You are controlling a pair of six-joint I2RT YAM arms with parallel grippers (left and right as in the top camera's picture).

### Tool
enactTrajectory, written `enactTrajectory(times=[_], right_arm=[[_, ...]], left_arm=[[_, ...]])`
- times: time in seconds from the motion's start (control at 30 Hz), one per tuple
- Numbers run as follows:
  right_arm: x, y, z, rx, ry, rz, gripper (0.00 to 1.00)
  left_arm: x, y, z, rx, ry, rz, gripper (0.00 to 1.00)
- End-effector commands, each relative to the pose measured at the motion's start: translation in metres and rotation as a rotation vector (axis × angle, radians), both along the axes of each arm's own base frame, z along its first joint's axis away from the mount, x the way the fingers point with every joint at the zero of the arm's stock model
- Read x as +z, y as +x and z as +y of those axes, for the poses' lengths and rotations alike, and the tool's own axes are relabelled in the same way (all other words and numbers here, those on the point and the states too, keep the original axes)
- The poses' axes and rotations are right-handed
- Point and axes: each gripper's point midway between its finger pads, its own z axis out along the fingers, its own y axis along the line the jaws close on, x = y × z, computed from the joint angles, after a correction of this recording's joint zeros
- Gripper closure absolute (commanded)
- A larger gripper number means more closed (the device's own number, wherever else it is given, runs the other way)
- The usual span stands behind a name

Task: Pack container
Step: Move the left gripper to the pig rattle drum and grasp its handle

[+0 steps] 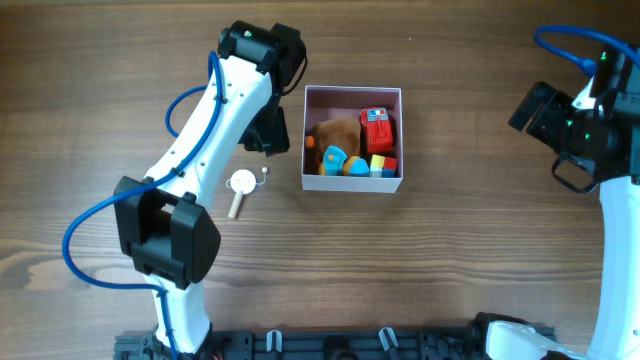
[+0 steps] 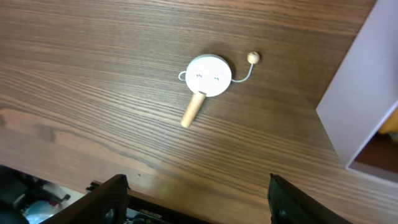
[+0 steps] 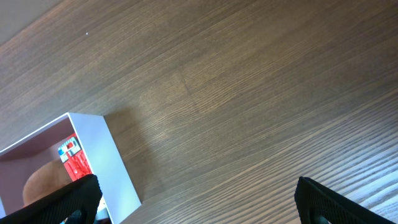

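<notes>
Container (image 1: pixel 352 183) sits near table (image 1: pixel 450 250) centre, a little toward the far edge; white walls, pinkish inside; its open top faces up.

Inside: red toy car (image 1: pixel 377 130) at the far right; brown plush (image 1: pixel 335 133) to its left; blue and orange pieces (image 1: pixel 333 157) along the near wall; a coloured cube (image 1: pixel 382 164) in the near right corner.

Left gripper (image 2: pixel 198 183) hovers just beside the container's left wall (image 2: pixel 364 93); jaws spread wide, nothing between them. Below it on the table lies a small white drum rattle (image 2: pixel 208 76), with a wooden handle and a bead on a string; it is clear of the fingers and apart from the box.

Right gripper (image 3: pixel 199 193) hangs well off to the right of the container (image 3: pixel 115 165); jaws wide apart and empty, bare wood beneath.
</notes>
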Motion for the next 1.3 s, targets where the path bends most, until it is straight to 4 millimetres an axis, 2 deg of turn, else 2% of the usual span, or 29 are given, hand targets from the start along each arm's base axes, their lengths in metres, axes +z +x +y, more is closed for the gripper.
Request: enactTrajectory(times=[0.0, 0.07, 0.13, 0.23, 0.33, 0.43, 0.53, 0.6, 0.73, 0.8, 0.93, 1.07, 1.27], right_arm=[[0.000, 0.002, 0.001, 0.008, 0.007, -0.001, 0.00], [0.000, 0.002, 0.001, 0.008, 0.007, -0.001, 0.01], [0.000, 0.002, 0.001, 0.007, 0.007, -0.001, 0.00], [0.000, 0.002, 0.001, 0.008, 0.007, -0.001, 0.00], [0.000, 0.002, 0.001, 0.008, 0.007, -0.001, 0.00], [0.000, 0.002, 0.001, 0.008, 0.007, -0.001, 0.00], [0.000, 0.002, 0.001, 0.007, 0.007, -0.001, 0.00], [0.000, 0.002, 0.001, 0.007, 0.007, -0.001, 0.00], [0.000, 0.002, 0.001, 0.008, 0.007, -0.001, 0.00], [0.000, 0.002, 0.001, 0.008, 0.007, -0.001, 0.00], [0.000, 0.002, 0.001, 0.008, 0.007, -0.001, 0.00], [0.000, 0.002, 0.001, 0.007, 0.007, -0.001, 0.00], [0.000, 0.002, 0.001, 0.008, 0.007, 0.000, 0.00]], left_arm=[[0.045, -0.017, -0.007, -0.044, -0.125, -0.089, 0.25], [0.071, -0.026, -0.005, -0.054, -0.169, -0.164, 0.23], [0.105, -0.040, 0.002, -0.063, -0.212, -0.273, 0.19], [0.144, -0.066, 0.023, -0.055, -0.231, -0.420, 0.13], [0.160, -0.092, 0.048, -0.034, -0.220, -0.514, 0.07], [0.153, -0.105, 0.061, -0.041, -0.209, -0.549, 0.04], [0.125, -0.107, 0.069, -0.054, -0.191, -0.527, 0.02], [0.094, -0.102, 0.069, -0.077, -0.180, -0.479, 0.00], [0.029, -0.086, 0.047, -0.170, -0.275, -0.360, 0.00], [0.004, -0.075, 0.044, -0.152, -0.291, -0.323, 0.00], [-0.025, -0.052, 0.043, -0.123, -0.288, -0.269, 0.02], [-0.061, -0.046, 0.038, -0.111, -0.292, -0.159, 0.02], [-0.117, -0.037, 0.035, -0.198, -0.273, -0.016, 0.07]])
